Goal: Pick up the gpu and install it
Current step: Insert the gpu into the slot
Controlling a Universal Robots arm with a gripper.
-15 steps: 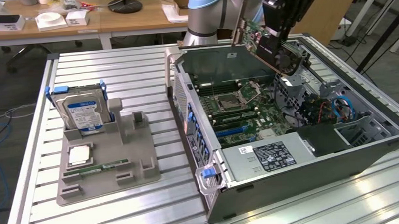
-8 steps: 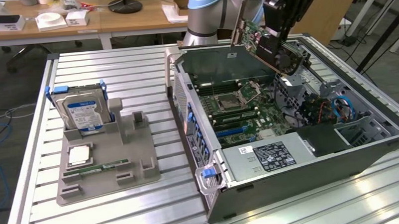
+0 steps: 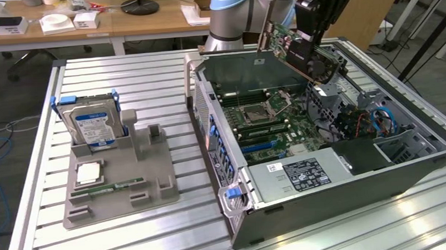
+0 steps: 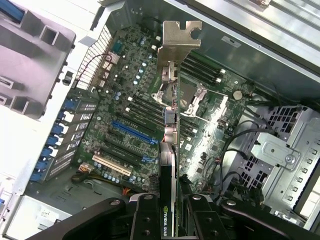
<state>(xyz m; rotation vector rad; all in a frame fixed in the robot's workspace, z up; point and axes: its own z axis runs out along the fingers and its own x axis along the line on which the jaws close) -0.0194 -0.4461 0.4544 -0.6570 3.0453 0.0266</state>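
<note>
The gpu (image 3: 295,47), a green card with a black cooler and a silver end bracket, hangs tilted above the far side of the open computer case (image 3: 232,158). My gripper (image 3: 319,16) is shut on its upper edge. In the wrist view I look down along the gpu (image 4: 171,130), edge-on, with its silver bracket (image 4: 178,42) at the far end and my fingers (image 4: 147,220) clamped on either side of it. Below lies the motherboard (image 4: 135,115) with a blue slot (image 4: 134,132) and a white slot (image 4: 111,165).
A grey holder tray (image 3: 114,187) on the exterior view's left carries a blue-labelled hard drive (image 3: 93,127), a CPU and a slim RAM stick (image 3: 106,188). The power supply (image 3: 302,175) and drive cage (image 4: 285,145) sit inside the case. Desks with clutter stand behind.
</note>
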